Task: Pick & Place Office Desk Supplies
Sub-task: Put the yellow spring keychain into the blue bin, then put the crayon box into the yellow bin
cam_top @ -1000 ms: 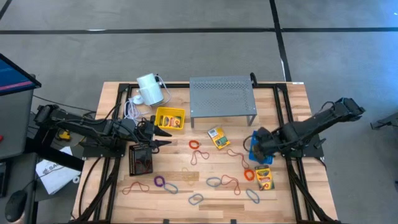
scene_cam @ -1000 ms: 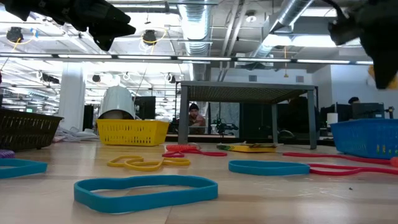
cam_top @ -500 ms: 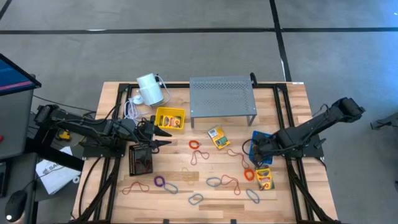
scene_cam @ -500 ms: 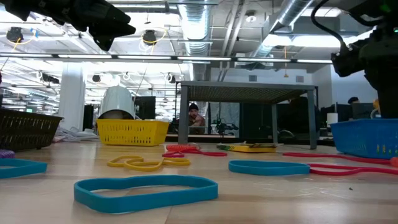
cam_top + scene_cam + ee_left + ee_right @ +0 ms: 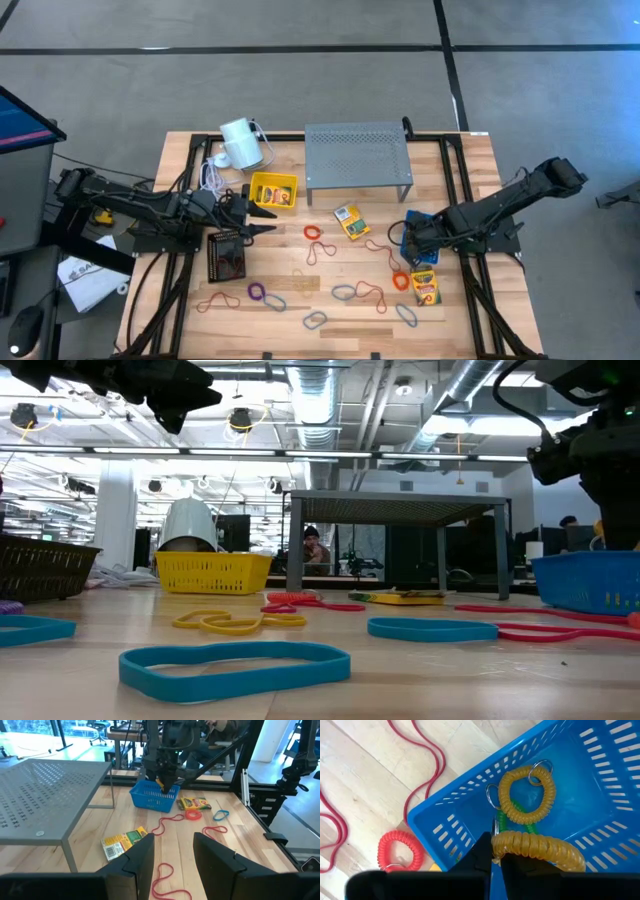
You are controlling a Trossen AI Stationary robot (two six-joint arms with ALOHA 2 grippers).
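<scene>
While the right gripper [image 5: 496, 851] hangs over the blue basket [image 5: 600, 815] at the right side of the table, its jaws are pinched together on a yellow coil [image 5: 540, 851], a springy wrist loop with a key ring; another yellow coil [image 5: 526, 795] and a green one already lie on the basket floor beneath it. The left gripper [image 5: 172, 851] waits near the yellow bin [image 5: 273, 190] on the left, jaws standing part-way apart with nothing between them.

The rest of the supplies sit well apart across the wood: a red coil [image 5: 400, 851] just outside the basket wall, a crayon box [image 5: 425, 287] beside it, a second box [image 5: 351, 221] nearer the shelf [image 5: 358, 152], and bands [image 5: 345, 292] strewn toward the front.

To my eye the risk is the release; the coil is held near one end and droops sideways, so if the jaws part too high it may bounce off the rim or spring out onto the table; it could also snag a finger by its ring and ride back up with the arm.
</scene>
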